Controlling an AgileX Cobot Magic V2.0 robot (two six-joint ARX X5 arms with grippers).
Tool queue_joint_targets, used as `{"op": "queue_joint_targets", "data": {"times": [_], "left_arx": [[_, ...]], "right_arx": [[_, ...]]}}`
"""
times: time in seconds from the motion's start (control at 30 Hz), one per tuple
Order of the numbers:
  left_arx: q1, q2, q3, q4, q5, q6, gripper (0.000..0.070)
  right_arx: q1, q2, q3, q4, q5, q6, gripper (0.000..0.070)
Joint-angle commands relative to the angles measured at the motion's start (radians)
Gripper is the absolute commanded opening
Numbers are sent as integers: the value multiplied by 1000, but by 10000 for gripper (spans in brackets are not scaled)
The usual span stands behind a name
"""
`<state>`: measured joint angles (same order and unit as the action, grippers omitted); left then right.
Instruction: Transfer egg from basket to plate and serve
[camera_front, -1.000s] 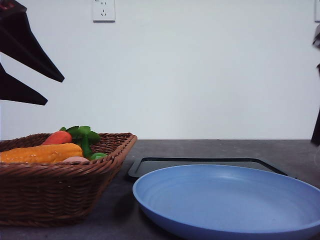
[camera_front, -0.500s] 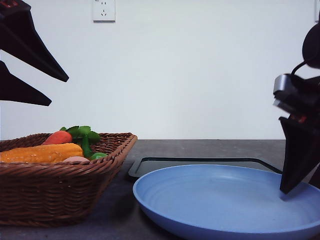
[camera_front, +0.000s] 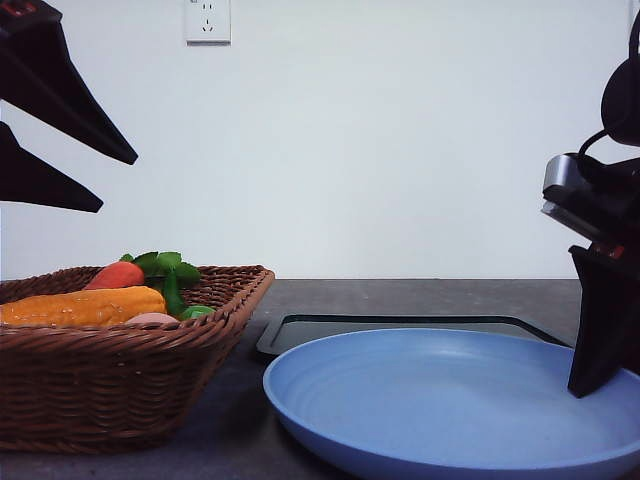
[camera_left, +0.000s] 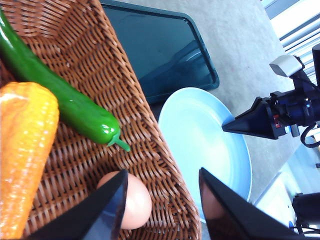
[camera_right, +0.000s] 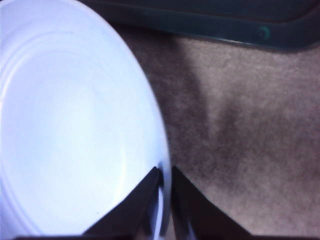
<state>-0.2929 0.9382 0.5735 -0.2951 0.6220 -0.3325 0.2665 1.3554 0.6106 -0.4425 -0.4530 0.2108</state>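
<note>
Left tool (camera_left: 160, 210) gapes above basketed egg (camera_left: 131, 205); right tool (camera_right: 162, 192) pinches plate (camera_right: 70, 125) rim. Transfer pending.

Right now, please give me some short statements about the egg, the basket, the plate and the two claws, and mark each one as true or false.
1. The egg lies in the basket. True.
2. The plate holds the egg. False: the plate is bare.
3. The left claw is open above the basket. True.
4. The right claw is wide open over the black tray. False: it is pinched on the plate's rim.
5. A corn cob and a green pepper also lie in the basket. True.
6. The basket stands on the plate. False: it stands beside it on the table.
</note>
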Motion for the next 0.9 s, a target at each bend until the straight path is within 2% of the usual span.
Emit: {"op": "queue_joint_targets", "data": {"times": [0.0,0.07,0.13,0.23,0.47,0.87], "left_arx": [[-11,10,13,8,-2,-1,321],[-21,10,13,7,-2,-3,394],[-33,11,13,3,-3,-20,424],[-59,14,13,-7,-32,-55,428],[-149,64,26,-61,-232,-95,424],[-245,257,75,-39,-331,-119,424]], "right_arx": [[1,-7,-1,-13,8,-6,0],[-6,-33,-1,-31,8,-5,0],[-16,-63,-1,-54,8,-5,0],[-36,-112,0,-93,8,-6,0],[-85,-242,0,-153,9,-7,0],[-100,-305,0,-153,17,-5,0]]}}
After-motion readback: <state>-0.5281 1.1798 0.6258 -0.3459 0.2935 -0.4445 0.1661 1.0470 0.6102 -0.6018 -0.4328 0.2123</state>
